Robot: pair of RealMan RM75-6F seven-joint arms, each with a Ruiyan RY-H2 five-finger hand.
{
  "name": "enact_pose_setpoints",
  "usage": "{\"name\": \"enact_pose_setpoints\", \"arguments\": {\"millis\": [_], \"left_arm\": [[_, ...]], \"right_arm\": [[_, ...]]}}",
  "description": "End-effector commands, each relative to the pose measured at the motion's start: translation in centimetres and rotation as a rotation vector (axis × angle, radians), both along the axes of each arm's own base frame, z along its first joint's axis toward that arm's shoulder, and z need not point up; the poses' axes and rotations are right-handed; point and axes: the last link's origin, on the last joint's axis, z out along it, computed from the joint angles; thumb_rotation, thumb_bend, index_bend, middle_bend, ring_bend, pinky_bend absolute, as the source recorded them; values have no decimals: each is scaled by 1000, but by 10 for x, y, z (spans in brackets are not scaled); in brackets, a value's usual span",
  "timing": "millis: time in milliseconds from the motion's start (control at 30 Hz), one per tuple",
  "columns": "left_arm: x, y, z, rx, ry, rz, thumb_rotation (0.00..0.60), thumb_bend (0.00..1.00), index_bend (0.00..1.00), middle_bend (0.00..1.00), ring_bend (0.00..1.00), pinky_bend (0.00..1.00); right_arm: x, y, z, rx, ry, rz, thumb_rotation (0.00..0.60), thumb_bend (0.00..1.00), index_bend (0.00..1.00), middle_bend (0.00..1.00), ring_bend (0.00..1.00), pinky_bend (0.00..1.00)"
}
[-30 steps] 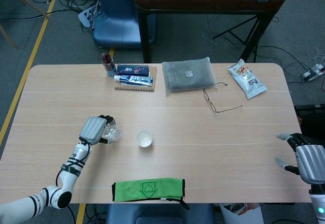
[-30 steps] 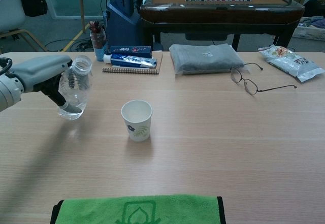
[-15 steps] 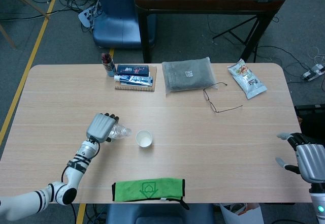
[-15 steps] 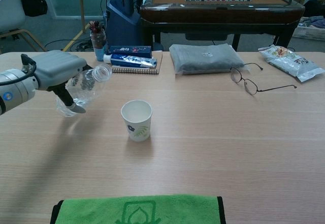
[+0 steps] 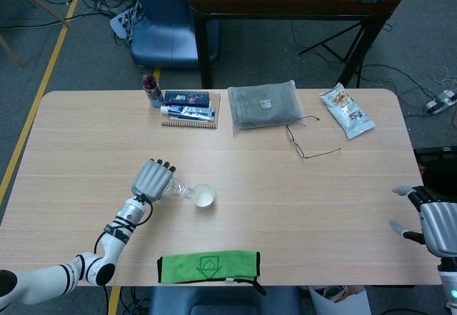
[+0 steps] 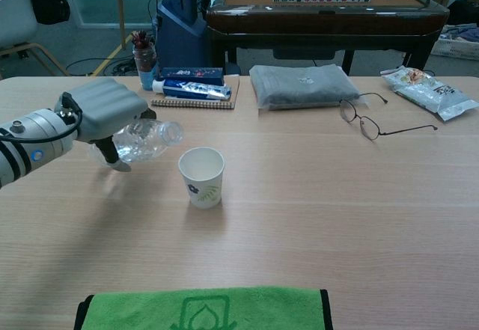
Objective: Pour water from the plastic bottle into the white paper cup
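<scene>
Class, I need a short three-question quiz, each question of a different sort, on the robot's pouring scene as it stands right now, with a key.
1. True or false: the plastic bottle stands upright on the table.
2. Which hand holds the bottle? A) left hand B) right hand C) neither
3. Fill in: the bottle's mouth points toward the white paper ____.

Key
1. False: it is tipped almost level, held off the table.
2. A; the right hand hangs at the table's edge with its fingers apart, holding nothing.
3. cup
</scene>
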Motion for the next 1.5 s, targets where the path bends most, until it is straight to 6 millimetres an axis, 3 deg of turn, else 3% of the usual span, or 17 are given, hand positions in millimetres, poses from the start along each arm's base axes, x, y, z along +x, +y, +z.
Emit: {"name": "enact_pose_setpoints", "arguments": {"millis": [33, 800, 1500], "left_arm": [[1, 1, -5, 4, 35, -1, 600, 77, 578, 529, 485, 612], [2, 6, -5, 151, 237, -29, 600, 77, 595, 547, 495, 619], [7, 4, -13, 180, 386, -75, 600, 77, 591, 549, 494, 619]], "right_arm": [[0, 0, 1, -1, -2, 0, 600, 75, 351, 391, 320, 515], [-1, 0, 1, 5, -11, -1, 600, 75, 351, 391, 320, 515], [-1, 0, -2, 15, -10, -1, 600, 75, 351, 391, 320, 515]]}}
